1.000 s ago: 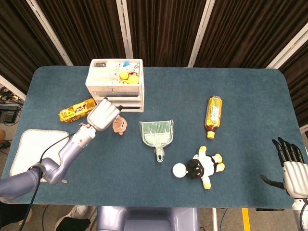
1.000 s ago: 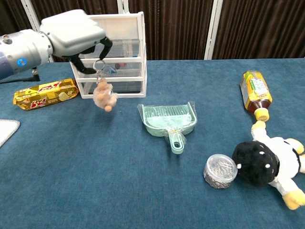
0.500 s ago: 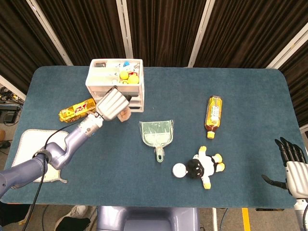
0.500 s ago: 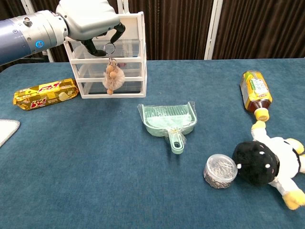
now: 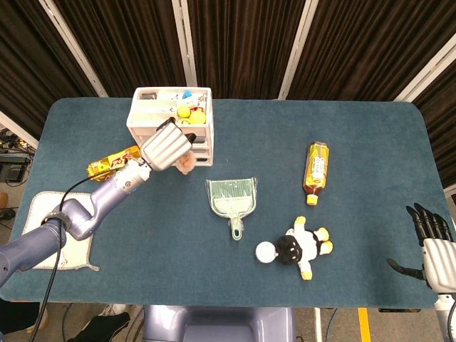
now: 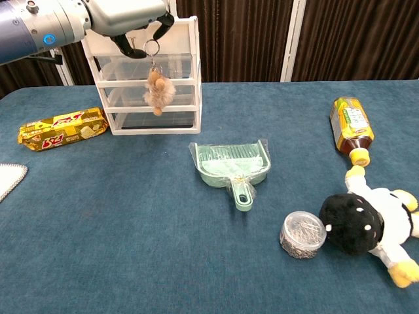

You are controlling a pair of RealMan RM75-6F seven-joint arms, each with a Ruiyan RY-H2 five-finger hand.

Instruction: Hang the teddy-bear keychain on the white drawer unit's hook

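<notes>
At the upper left of the chest view, the left hand [image 6: 127,16] pinches the ring of the teddy-bear keychain [image 6: 158,90], which dangles in front of the white drawer unit [image 6: 186,72], level with its middle drawers. The hook cannot be made out. At the lower right edge of the head view, the right hand [image 5: 429,242] holds nothing, fingers spread

Glossy blue-grey left arm [image 5: 85,214] with black cable, pale grey left hand [image 5: 166,145], dark-fingered right hand [image 5: 432,242].
</notes>
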